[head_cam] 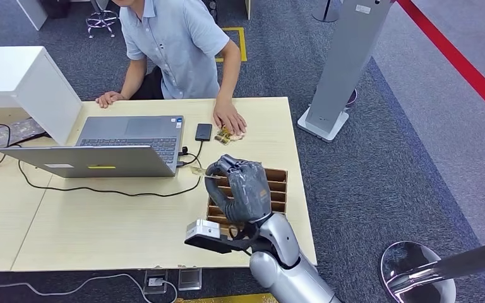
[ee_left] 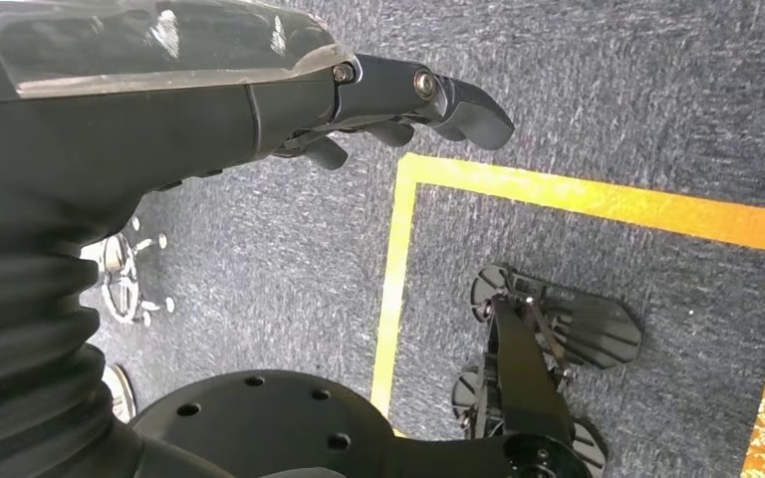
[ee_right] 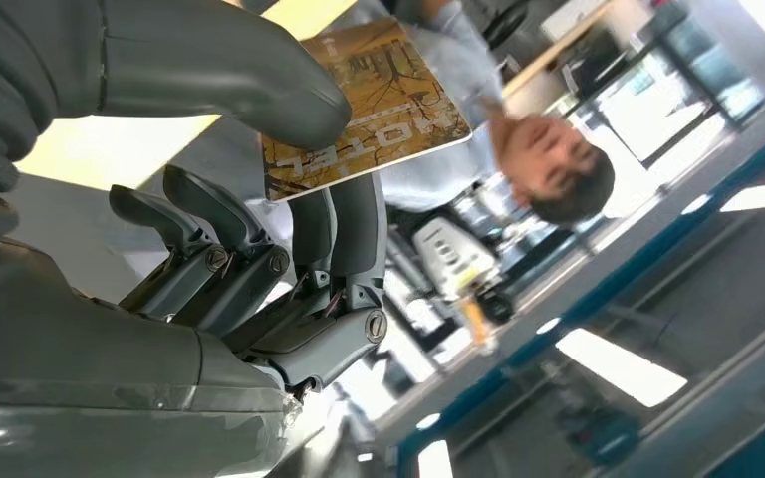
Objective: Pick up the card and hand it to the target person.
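Fingers of the right hand and its thumb pinch the card between them: the thumb presses on the printed face, two darker fingers back it from the other side, and the rest are curled loosely nearby.

Card: flat, rectangular, with rounded corners. The face carries a brown and ochre picture of trees and the word "HOTEL" in pale letters. One corner and part of an edge lie under the thumb.

Orientation: in the head view the card is seen nearly edge-on, its long axis running roughly level from the fingers out toward the laptop, the free end pointing to the robot's left. It is held clear above the desk, just in front of the wooden slotted card holder, which stands under the hand.

Left hand: hangs over grey carpet with yellow floor tape; its fingers are extended, only slightly bent, and hold nothing.

Surroundings: a person in a light blue shirt sits across the desk, one hand resting flat beside a black phone and touching a small patterned item.
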`<state>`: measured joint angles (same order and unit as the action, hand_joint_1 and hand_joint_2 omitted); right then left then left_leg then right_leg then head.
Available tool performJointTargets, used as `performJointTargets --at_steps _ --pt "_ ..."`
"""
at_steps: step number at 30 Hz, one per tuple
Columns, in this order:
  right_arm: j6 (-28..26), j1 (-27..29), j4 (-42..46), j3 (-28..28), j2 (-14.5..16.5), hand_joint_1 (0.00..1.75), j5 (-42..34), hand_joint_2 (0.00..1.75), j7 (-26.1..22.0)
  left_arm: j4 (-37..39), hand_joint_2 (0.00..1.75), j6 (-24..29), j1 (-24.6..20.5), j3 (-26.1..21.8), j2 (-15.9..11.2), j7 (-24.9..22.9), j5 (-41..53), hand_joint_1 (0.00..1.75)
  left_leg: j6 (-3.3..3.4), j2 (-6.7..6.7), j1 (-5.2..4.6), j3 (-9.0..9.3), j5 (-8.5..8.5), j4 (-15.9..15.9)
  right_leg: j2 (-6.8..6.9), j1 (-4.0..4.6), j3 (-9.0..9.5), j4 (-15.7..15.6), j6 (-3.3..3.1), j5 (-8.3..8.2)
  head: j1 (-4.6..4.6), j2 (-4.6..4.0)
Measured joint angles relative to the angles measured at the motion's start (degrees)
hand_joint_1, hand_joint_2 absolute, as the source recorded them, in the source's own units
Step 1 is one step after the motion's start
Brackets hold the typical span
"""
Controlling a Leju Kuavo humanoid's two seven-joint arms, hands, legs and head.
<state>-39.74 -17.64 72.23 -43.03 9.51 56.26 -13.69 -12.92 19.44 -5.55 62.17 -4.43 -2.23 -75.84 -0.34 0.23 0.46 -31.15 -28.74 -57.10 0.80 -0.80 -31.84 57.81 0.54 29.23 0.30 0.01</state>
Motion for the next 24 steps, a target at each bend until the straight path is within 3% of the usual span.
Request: performJointTargets --at_steps 3,6,9,13,24 --pt "0.2 0.51 0.48 2.59 0.43 1.75 -4.61 1.75 1.49 0.0 1.75 -0.26 -0.01 -0.12 0.05 0.01 0.19 0.0 0.01 0.01 0.0 0.01 0.02 0.0 -0.01 0.0 0.02 0.0 0.0 -0.02 0.09 0.01" --pt "1.0 -0.94 -0.65 2.66 0.37 1.75 -10.86 1.75 7.62 0.0 1.75 -0.78 -0.04 -0.29 0.05 0.02 0.48 0.0 0.02 0.01 0.0 0.01 0.07 0.0 0.0 0.0 0.03 0.0 0.01 -0.06 0.15 0.0" --pt "2.63 -4.15 -3.01 1.6 0.22 1.75 -15.65 1.75 12.53 0.0 1.75 -1.39 -0.07 -0.38 0.01 -0.03 1.14 0.0 0.02 0.01 0.0 0.0 0.1 0.0 0.0 0.0 0.02 0.01 0.01 -0.09 0.14 -0.01" --pt "4.85 -10.08 -8.37 -0.56 0.55 1.75 -21.62 1.75 14.95 0.0 1.75 -2.43 -0.15 -0.38 -0.16 0.47 2.5 0.0 0.01 -0.02 0.0 -0.03 0.12 0.0 0.02 0.0 0.0 0.05 0.0 -0.09 0.04 0.0" --pt "15.3 -29.16 -29.38 -5.71 5.54 1.75 -22.82 1.75 24.92 0.0 1.75 -3.28 -0.28 -0.24 -0.54 1.02 4.3 0.0 0.0 -0.03 0.0 -0.04 0.12 0.0 0.03 0.0 -0.01 0.08 0.0 -0.09 0.07 -0.01"
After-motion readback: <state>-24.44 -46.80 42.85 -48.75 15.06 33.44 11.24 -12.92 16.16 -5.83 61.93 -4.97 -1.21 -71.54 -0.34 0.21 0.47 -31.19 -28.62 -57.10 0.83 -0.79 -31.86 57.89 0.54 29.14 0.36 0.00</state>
